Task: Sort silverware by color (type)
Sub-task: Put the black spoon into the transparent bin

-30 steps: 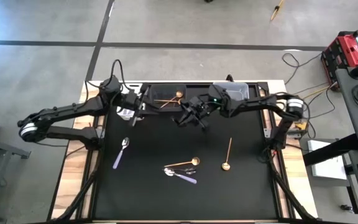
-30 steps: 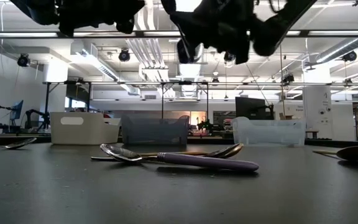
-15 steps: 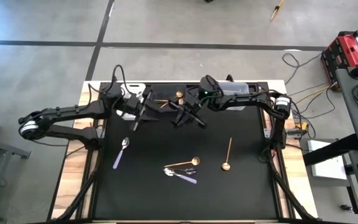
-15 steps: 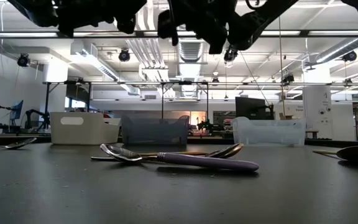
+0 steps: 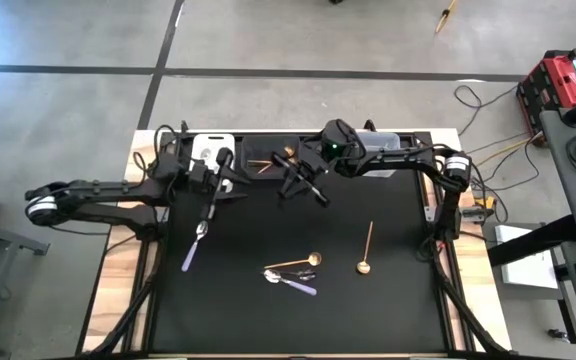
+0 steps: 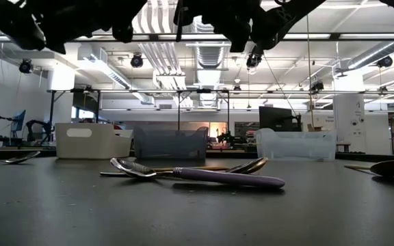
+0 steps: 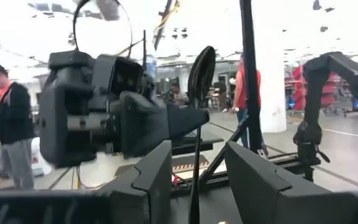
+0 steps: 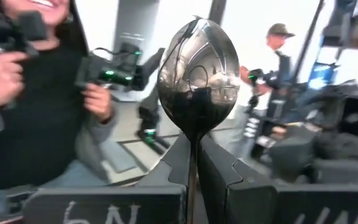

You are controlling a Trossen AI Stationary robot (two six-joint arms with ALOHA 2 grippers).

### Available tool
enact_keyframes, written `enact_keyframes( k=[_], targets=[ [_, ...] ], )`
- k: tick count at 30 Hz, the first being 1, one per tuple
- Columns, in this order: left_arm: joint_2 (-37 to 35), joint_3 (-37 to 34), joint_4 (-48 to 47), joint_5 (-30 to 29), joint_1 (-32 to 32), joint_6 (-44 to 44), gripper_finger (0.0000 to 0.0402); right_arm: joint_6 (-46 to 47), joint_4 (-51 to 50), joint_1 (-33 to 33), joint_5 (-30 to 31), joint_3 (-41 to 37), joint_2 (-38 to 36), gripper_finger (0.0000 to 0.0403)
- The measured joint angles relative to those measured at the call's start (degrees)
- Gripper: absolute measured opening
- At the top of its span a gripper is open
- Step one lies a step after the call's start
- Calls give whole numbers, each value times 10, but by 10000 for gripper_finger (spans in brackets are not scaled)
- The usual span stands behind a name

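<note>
My right gripper [image 5: 301, 183] is high over the far middle of the black table, shut on a dark silver spoon [image 8: 197, 68]. The left wrist view shows the same spoon [image 7: 202, 71] edge-on. My left gripper [image 5: 223, 185] hovers just near of the white bin [image 5: 213, 147], its fingers [image 7: 160, 177] apart and touching nothing. Flat on the table lie a lilac-handled spoon [image 5: 193, 248], a gold spoon [image 5: 366, 248], and a crossed gold and lilac pair [image 5: 293, 270]. Another gold spoon [image 5: 276, 157] rests in the dark bin [image 5: 268, 160]. My right gripper pinches the spoon's neck [image 8: 193, 142], just below the bowl, between its two fingers. The fingers run about level and lie across the shaft. The spoon stands upright with its bowl up. Its handle [image 7: 194, 180] hangs below the fingers, clear of the table.
The white, dark and clear bins [image 5: 383, 142] stand in a row along the far edge. People stand in the room beyond the table, one close by [image 8: 42, 99]. The table's near half holds only the scattered spoons.
My left gripper has drawn back from over the white bin toward the table's left and near edges, sinking a little; the bin now shows uncovered. My right gripper has risen a little and turned, with the spoon still in it.
</note>
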Motion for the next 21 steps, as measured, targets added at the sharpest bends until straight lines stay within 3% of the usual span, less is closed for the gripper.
enact_keyframes(
  k=[16, 21],
  targets=[
    [101, 43, 13, -6, -4, -2, 249, -68, 7, 0, 44, 20, -1, 9],
    [157, 77, 26, 42, -7, 0, 254, -74, 5, 0, 52, 21, -1, 9]
  ],
)
